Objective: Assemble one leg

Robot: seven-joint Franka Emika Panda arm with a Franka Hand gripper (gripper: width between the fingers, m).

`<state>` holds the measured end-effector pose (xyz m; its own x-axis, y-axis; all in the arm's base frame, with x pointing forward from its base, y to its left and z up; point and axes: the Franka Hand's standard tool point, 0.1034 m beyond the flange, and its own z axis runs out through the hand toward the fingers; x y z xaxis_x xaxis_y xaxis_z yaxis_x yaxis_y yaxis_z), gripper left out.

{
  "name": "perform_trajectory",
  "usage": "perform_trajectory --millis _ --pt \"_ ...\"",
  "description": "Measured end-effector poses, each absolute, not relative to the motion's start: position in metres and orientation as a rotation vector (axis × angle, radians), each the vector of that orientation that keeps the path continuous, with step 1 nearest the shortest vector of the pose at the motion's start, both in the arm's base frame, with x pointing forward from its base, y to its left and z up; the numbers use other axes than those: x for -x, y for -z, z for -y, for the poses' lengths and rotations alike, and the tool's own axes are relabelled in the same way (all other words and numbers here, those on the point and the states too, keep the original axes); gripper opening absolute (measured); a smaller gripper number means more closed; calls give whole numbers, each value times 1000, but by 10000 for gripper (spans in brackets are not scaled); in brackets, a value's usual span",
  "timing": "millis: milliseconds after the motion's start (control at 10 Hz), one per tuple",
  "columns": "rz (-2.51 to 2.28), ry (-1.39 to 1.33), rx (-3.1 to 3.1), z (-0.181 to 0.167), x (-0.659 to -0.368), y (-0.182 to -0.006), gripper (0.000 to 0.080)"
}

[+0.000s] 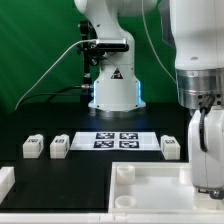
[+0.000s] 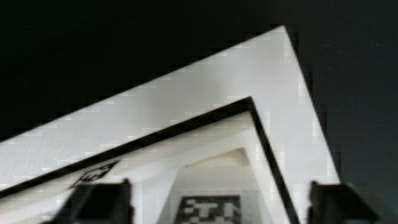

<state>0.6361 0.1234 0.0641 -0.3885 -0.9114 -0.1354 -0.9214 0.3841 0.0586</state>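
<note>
Three legs show in the exterior view, small white blocks with tags: two at the left (image 1: 33, 147) (image 1: 60, 147) and one at the right (image 1: 172, 147). The fourth stands in the tray's corner, between my gripper's fingers. The large white rimmed tray (image 1: 150, 178) lies at the front. My gripper (image 1: 207, 188) hangs over the tray's right side. In the wrist view the gripper (image 2: 217, 205) is open, with dark fingers (image 2: 98, 204) wide apart over a corner of the tray (image 2: 214, 90). A tag on a white surface (image 2: 210, 208) lies between them; it is on the fourth leg.
The marker board (image 1: 118, 140) lies flat between the legs, in front of the robot's base (image 1: 112, 90). A white block (image 1: 6, 180) sits at the exterior view's front left edge. The arm's bulk fills the exterior view's right side.
</note>
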Motion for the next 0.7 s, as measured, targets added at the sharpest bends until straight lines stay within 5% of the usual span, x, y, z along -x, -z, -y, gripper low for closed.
perform_trajectory --millis 100,200,400,700 --pt "-2542 -188 1691 -124 -636 -65 614" --pt "-2527 -176 1685 -130 -635 -71 639" --pt "-2505 -178 1688 -138 -633 -87 648" --pt "-2505 -178 1691 -138 -632 -85 648"
